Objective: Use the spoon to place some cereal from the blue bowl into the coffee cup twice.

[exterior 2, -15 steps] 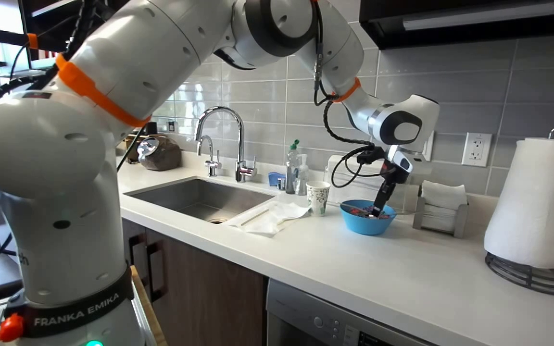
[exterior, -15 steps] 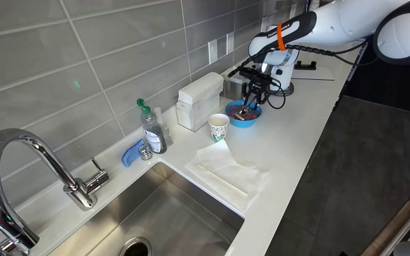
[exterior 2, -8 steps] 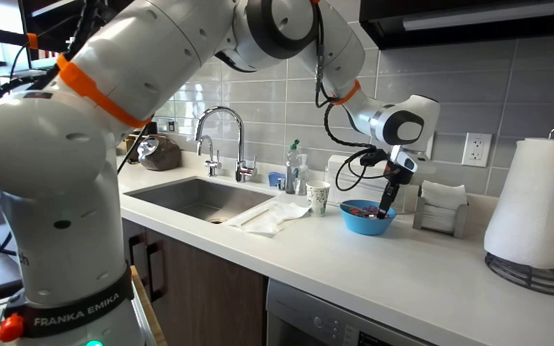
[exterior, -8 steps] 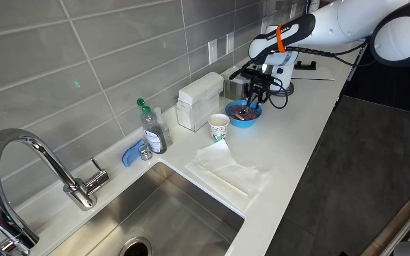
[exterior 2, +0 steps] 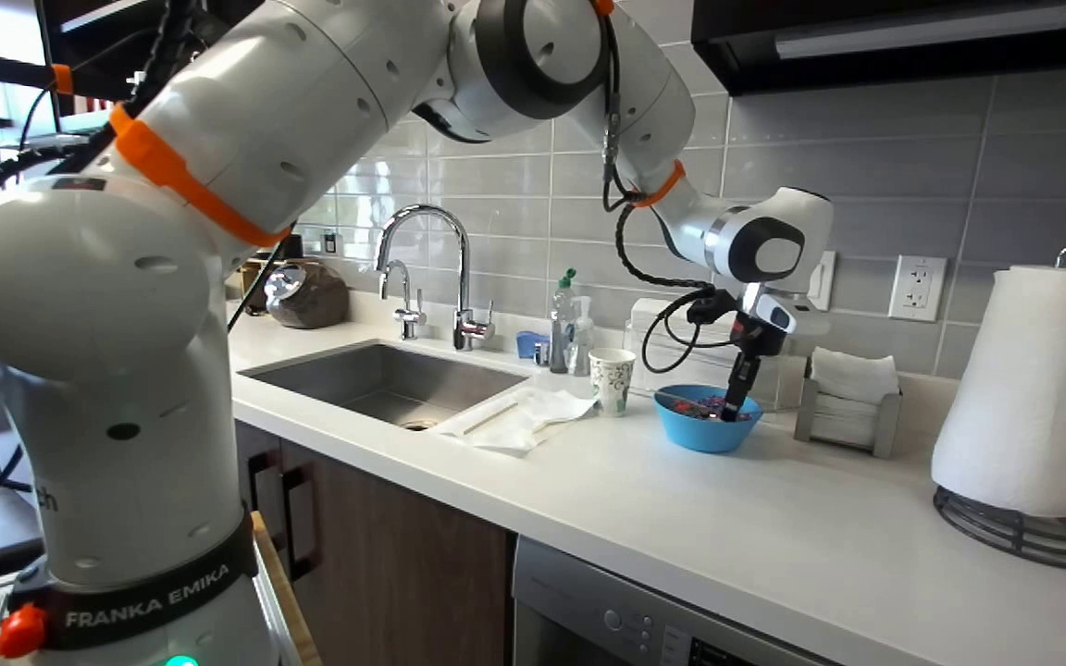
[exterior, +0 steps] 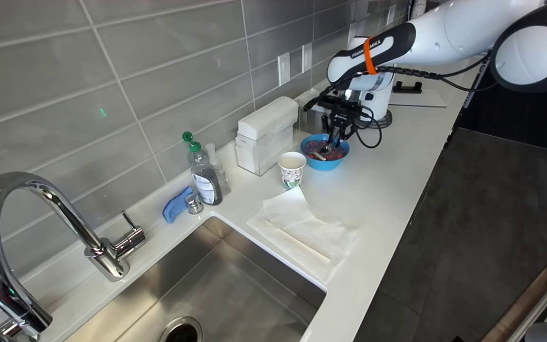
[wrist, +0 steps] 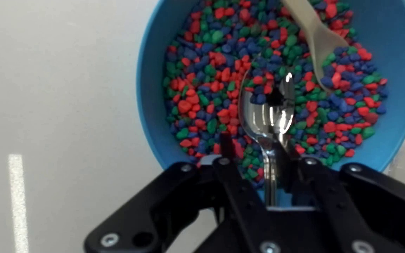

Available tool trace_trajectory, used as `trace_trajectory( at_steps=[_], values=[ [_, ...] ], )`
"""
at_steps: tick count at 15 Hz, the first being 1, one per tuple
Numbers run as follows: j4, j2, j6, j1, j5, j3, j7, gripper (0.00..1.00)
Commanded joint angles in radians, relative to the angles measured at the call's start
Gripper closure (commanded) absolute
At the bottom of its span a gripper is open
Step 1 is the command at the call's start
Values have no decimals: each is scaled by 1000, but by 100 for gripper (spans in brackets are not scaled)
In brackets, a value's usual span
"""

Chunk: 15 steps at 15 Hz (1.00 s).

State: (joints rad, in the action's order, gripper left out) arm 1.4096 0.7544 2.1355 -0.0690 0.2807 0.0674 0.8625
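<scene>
The blue bowl [wrist: 149, 88] holds the cereal [wrist: 202, 105], small red, blue and green bits. It stands on the counter in both exterior views [exterior: 323, 165] [exterior 2: 704, 437]. A metal spoon [wrist: 255, 114] lies in it with a few bits in its head; its handle runs up between my fingers. A beige utensil [wrist: 315, 31] also rests in the bowl. My gripper [wrist: 254, 144] is over the bowl [exterior: 334, 142] [exterior 2: 733, 410], fingers partly apart around the spoon handle; the right finger is close to it, with a gap on the left. The coffee cup [exterior: 291, 170] [exterior 2: 611, 381] stands upright beside the bowl.
A clear holder of white paper towels [exterior: 268, 137] stands against the wall behind the cup. Soap bottles [exterior: 204, 175] and the sink [exterior: 235, 289] lie beyond it. Paper napkins [exterior: 306, 232] lie on the counter. A napkin holder [exterior 2: 848, 407] and paper-towel roll [exterior 2: 1028, 398] stand on the bowl's other side.
My gripper's fingers have drawn closer together around the spoon handle. The arm has shifted slightly over the bowl. The bowl and cup have not moved.
</scene>
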Motion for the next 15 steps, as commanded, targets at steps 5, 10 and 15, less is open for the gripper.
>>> trace_trajectory(
  at_steps=[5,10,15],
  values=[
    [-14,24,47,24,-43,18,-22,61],
    [-7,25,100,35,-63,24,-33,58],
    [-1,16,127,28,-48,6,-79,61]
  ],
)
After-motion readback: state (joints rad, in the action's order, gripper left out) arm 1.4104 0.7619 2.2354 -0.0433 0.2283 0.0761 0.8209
